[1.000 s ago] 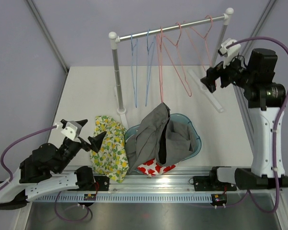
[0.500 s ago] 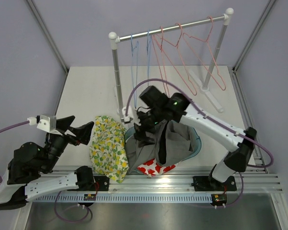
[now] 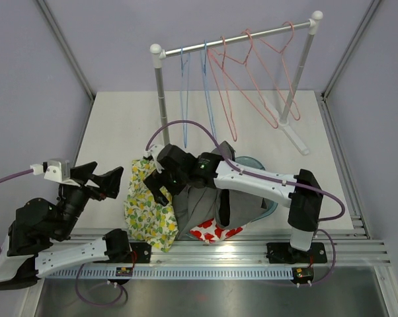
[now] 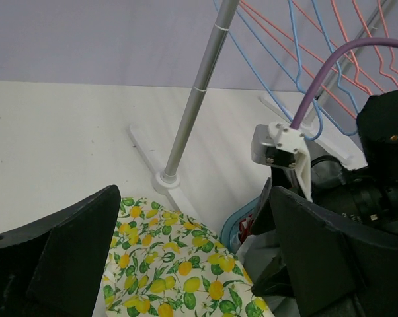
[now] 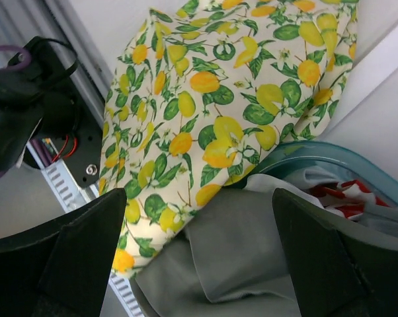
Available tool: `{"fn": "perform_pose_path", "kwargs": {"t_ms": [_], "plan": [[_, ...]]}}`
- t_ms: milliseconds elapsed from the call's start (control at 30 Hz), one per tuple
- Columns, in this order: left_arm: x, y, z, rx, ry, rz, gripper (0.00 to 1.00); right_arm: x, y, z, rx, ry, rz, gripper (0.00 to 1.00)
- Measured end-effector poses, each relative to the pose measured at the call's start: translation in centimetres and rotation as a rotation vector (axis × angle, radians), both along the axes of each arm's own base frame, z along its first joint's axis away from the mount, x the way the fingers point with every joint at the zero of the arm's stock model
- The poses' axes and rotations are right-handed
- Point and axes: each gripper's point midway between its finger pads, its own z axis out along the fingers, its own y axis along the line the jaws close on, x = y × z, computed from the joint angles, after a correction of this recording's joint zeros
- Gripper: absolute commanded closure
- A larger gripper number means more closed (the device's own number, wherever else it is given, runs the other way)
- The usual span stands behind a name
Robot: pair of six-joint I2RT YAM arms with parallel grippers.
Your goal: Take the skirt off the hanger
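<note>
The right end effector [image 3: 157, 193] has swung down from the rail and now hangs released and empty, with the grey skirt [image 3: 202, 198] heaped in the basin [image 3: 270, 198] just beneath and behind it. The hangers [image 3: 252, 92] well beyond it look bare, so the skirt seems freed. The left end effector [image 3: 105, 181] is released too.

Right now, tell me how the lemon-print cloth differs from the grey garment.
The lemon-print cloth is patterned yellow and green; the grey garment is plain. The lemon-print cloth lies on the table left of the teal basin, while the grey garment is heaped in that basin with a red-and-white piece. Both are loose, rumpled fabric.
</note>
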Motion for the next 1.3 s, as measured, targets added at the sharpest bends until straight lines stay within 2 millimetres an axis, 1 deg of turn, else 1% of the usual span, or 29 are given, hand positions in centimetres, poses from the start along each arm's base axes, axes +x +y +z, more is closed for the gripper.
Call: {"fn": "perform_pose_path", "kwargs": {"t_ms": [133, 267, 333, 467, 500, 533, 567, 600, 633, 700, 733, 767, 800, 833, 900, 933, 967, 1033, 1133, 1200, 1267, 1300], "plan": [[-0.2, 0.5, 0.0, -0.022, -0.003, 0.001, 0.01, -0.3, 1.0, -2.5, -0.031, 0.055, -0.095, 0.02], [-0.3, 0.9, 0.0, -0.046, -0.001, 0.001, 0.01, -0.8, 1.4, -4.2, -0.056, 0.099, -0.140, 0.14], [-0.4, 1.1, 0.0, -0.058, -0.002, 0.001, 0.01, -1.0, 1.5, -4.9, -0.067, 0.115, -0.152, 0.18], [-0.5, 1.4, -0.1, -0.072, -0.002, 0.001, 0.01, -1.5, 1.2, -6.1, -0.095, 0.137, -0.156, 0.40], [-0.6, 1.5, -0.1, -0.075, -0.002, 0.001, 0.01, -1.6, 1.2, -6.4, -0.099, 0.141, -0.149, 0.61], [-0.6, 1.5, -0.3, -0.075, -0.002, 0.000, 0.01, -1.7, 1.3, -6.6, -0.103, 0.143, -0.135, 0.73], [-0.6, 1.5, -0.4, -0.074, -0.001, 0.000, 0.01, -2.0, 1.4, -6.9, -0.109, 0.150, -0.116, 0.81], [-0.6, 1.5, -0.5, -0.073, 0.001, 0.000, 0.01, -2.2, 1.5, -7.2, -0.117, 0.154, -0.096, 0.94], [-0.6, 1.4, -0.6, -0.072, 0.002, -0.001, 0.01, -2.3, 1.7, -7.4, -0.128, 0.152, -0.076, 1.00], [-0.6, 1.3, -0.7, -0.070, 0.003, -0.003, 0.01, -2.2, 2.2, -7.2, -0.133, 0.127, -0.022, 1.00], [-0.6, 1.3, -0.6, -0.072, 0.002, -0.008, 0.01, -2.2, 2.5, -6.6, -0.132, 0.108, 0.009, 1.00], [-0.7, 1.3, -0.6, -0.076, 0.001, -0.012, 0.01, -2.2, 2.5, -5.8, -0.136, 0.080, 0.066, 1.00], [-0.7, 1.4, -0.6, -0.081, -0.002, -0.017, 0.01, -2.3, 2.7, -4.5, -0.129, 0.050, 0.135, 1.00], [-0.8, 1.5, -0.5, -0.087, -0.005, -0.023, 0.01, -2.4, 3.0, -2.6, -0.111, 0.009, 0.214, 1.00], [-1.0, 1.6, -0.4, -0.096, -0.014, -0.036, 0.01, -2.9, 3.6, 1.9, -0.040, -0.083, 0.378, 1.00], [-1.1, 1.8, -0.3, -0.104, -0.020, -0.041, 0.01, -3.2, 3.4, 3.8, -0.008, -0.123, 0.435, 1.00], [-1.2, 1.9, -0.2, -0.110, -0.025, -0.046, 0.01, -3.7, 2.9, 6.3, 0.027, -0.175, 0.503, 1.00], [-1.4, 2.1, 0.0, -0.126, -0.037, -0.055, 0.01, -4.6, 1.0, 11.4, 0.084, -0.283, 0.605, 1.00], [-1.5, 2.2, 0.4, -0.137, -0.051, -0.064, 0.01, -5.0, -2.3, 19.2, 0.184, -0.476, 0.668, 1.00], [-1.6, 2.1, 0.5, -0.141, -0.056, -0.070, 0.01, -4.6, -5.0, 22.9, 0.228, -0.570, 0.664, 1.00], [-1.6, 1.9, 0.6, -0.141, -0.060, -0.080, 0.01, -3.1, -8.2, 25.9, 0.250, -0.644, 0.621, 1.00], [-1.7, 1.9, 0.6, -0.140, -0.061, -0.082, 0.01, -2.1, -9.6, 26.9, 0.250, -0.672, 0.590, 1.00]]}}
